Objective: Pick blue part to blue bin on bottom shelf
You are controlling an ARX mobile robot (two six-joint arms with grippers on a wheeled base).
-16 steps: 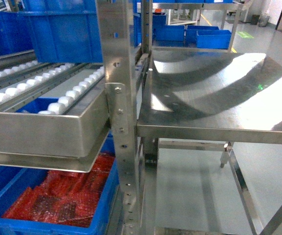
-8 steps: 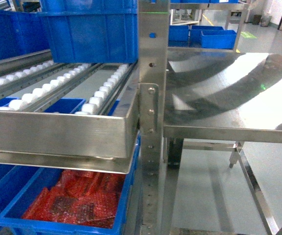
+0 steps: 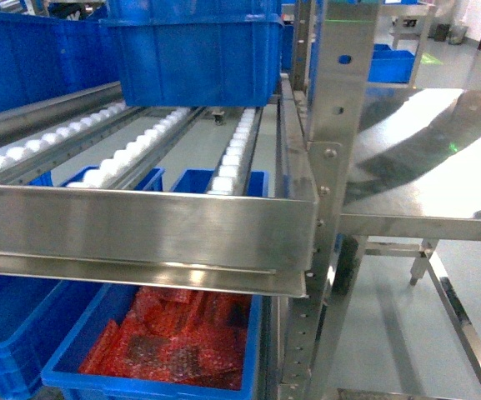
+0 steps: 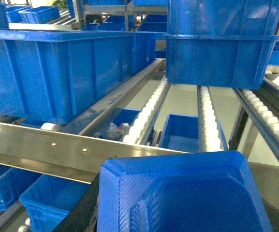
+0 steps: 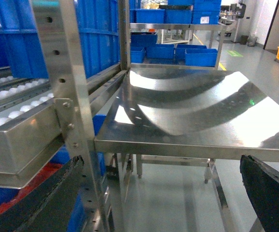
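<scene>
While both arms hang at the rack front, neither one shows in the head view, so the wrist views give what follows.

Left gripper [image 4: 178,215]: clamped on the blue part [image 4: 183,188]. One dark finger [image 4: 76,215] shows at the part's left side. The fingertips are hidden behind the part, so I cannot tell how wide the jaws stand.

Blue part: it fills the bottom of the left wrist view, sitting between the left jaws with its textured, bevelled face toward the camera. It is held up in front of the rack's steel front rail [image 4: 57,145], level with the roller tracks [image 4: 207,116].

Right gripper [image 5: 161,164]: jaws spread wide and holding nothing. One dark finger [image 5: 42,203] sits low on the left of the frame and the other low on the right, touching neither rack nor table.

Blue part relative to the right jaws: well apart. It does not appear in the right wrist view at all.

Blue bin [image 4: 187,137]: an open blue tote below the roller tracks, seen between two tracks just beyond the held part. Several like totes lie down there, and I cannot tell for certain which is the one meant.

Tote with red bags [image 3: 173,342]: under the front rail, on the lower level, beside another blue tote [image 3: 7,329].

Upper tote [image 4: 221,43]: resting on the rollers, behind and above the part.

Steel table [image 5: 192,111]: to the right of the rack upright [image 5: 64,96] and facing the right jaws.
</scene>
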